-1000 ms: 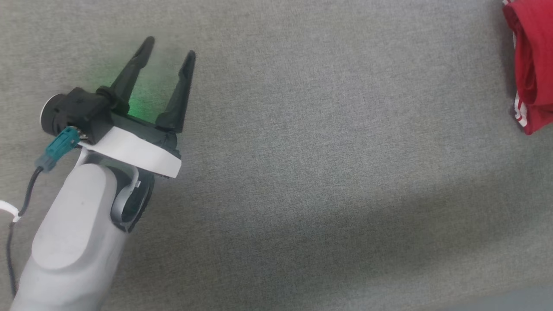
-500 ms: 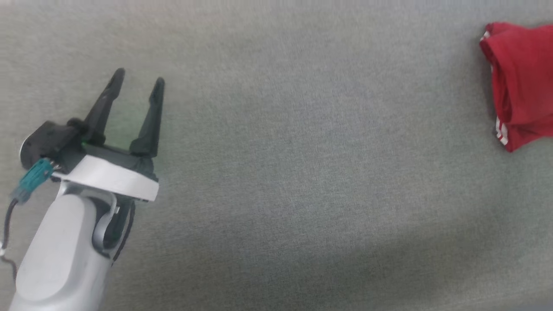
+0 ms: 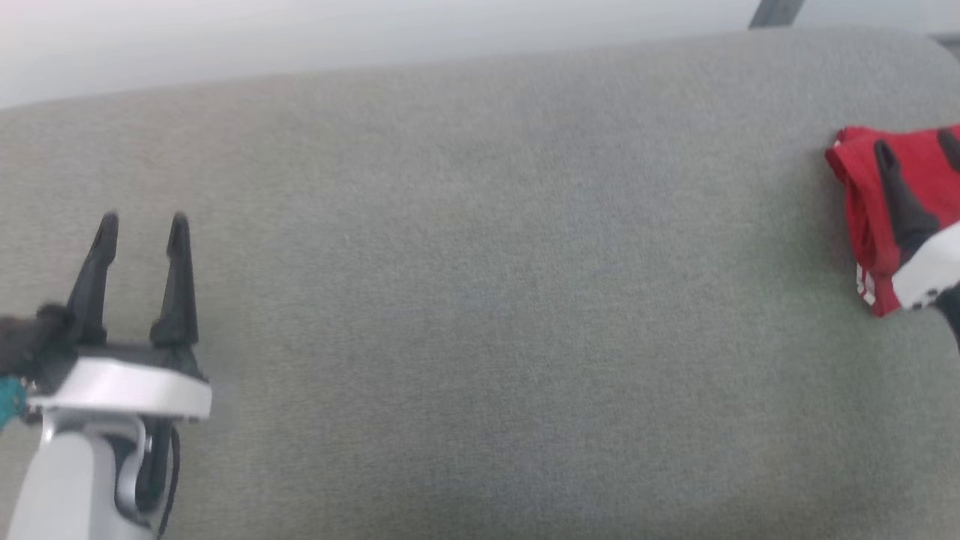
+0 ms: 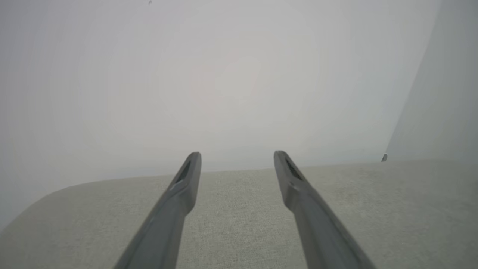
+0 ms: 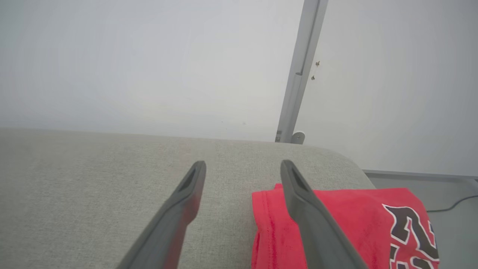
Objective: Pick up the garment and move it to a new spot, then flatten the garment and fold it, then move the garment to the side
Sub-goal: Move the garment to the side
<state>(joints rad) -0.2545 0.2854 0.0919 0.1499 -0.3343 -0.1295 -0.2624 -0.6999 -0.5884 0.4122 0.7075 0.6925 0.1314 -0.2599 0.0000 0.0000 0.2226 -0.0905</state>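
We see open grey cushion (image 3: 480, 300) stretching between the left gripper (image 3: 144, 219) and right gripper (image 5: 242, 164). Ahead of the left jaws runs bare fabric. The garment (image 5: 354, 213) lies below the right jaws, with a metal post (image 5: 298, 74) beyond.

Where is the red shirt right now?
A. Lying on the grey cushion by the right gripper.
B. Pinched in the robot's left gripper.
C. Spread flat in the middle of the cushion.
A: the red shirt lies at the right end of the grey cushion with the open right gripper over it, while the open left gripper is far off with nothing between its fingers.
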